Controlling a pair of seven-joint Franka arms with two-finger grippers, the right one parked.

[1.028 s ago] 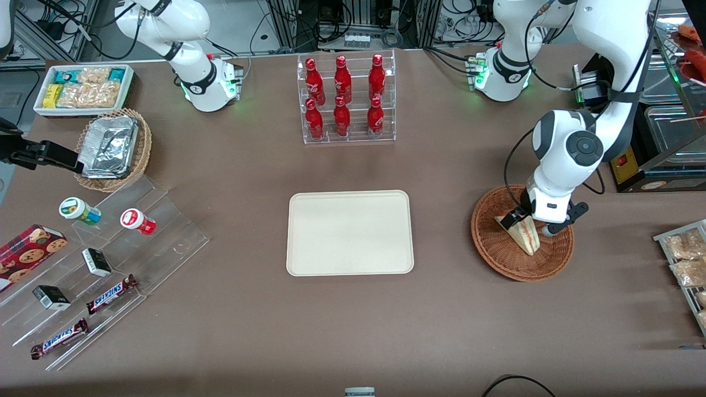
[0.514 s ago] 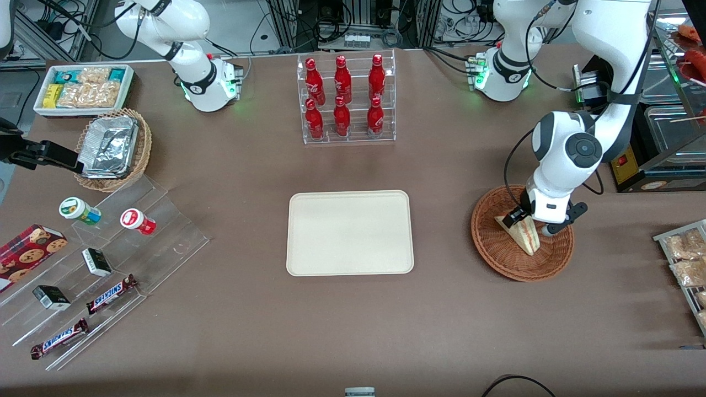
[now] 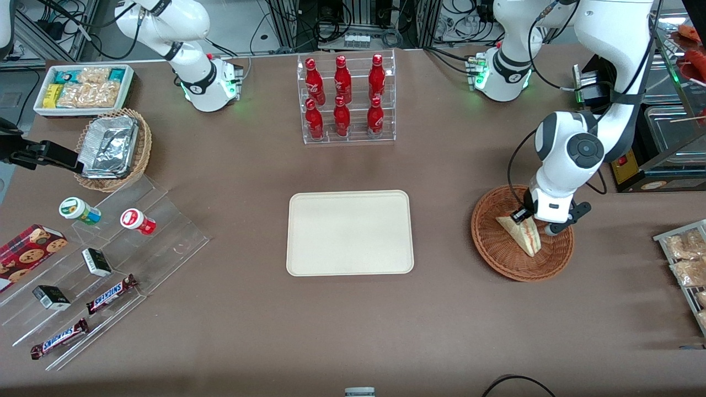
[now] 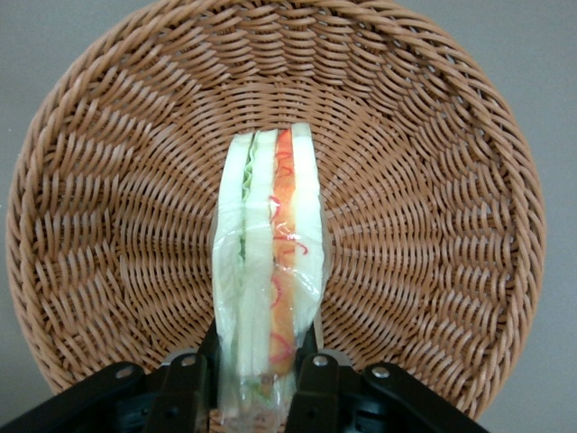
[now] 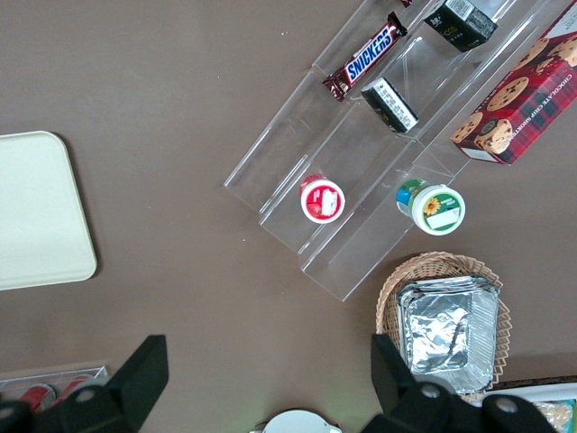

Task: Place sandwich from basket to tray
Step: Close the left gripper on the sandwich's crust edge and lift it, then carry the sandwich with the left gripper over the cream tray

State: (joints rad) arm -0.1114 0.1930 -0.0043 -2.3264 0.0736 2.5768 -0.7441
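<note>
The sandwich [image 3: 523, 235], wrapped in clear film, stands on edge inside the reddish-brown wicker basket [image 3: 488, 245] toward the working arm's end of the table. My left gripper [image 3: 534, 219] is down in the basket and shut on the sandwich's thick end. In the left wrist view the black fingers [image 4: 315, 388] press both bread faces of the sandwich [image 4: 270, 271], with the basket [image 4: 433, 180] weave all around it. I cannot tell whether the sandwich tip still touches the basket floor. The cream-white tray [image 3: 349, 232] lies at mid table, beside the basket, with nothing on it.
A clear rack of red bottles [image 3: 346, 99] stands farther from the front camera than the tray. A stepped acrylic display with snacks [image 3: 110, 248], a tan basket with a foil container [image 3: 113, 149] and a white snack bin [image 3: 83, 88] lie toward the parked arm's end. Snack packets [image 3: 684, 259] sit beside the basket.
The left wrist has shifted very slightly downward, and the left gripper has closed on the sandwich. The sandwich stays over the basket.
</note>
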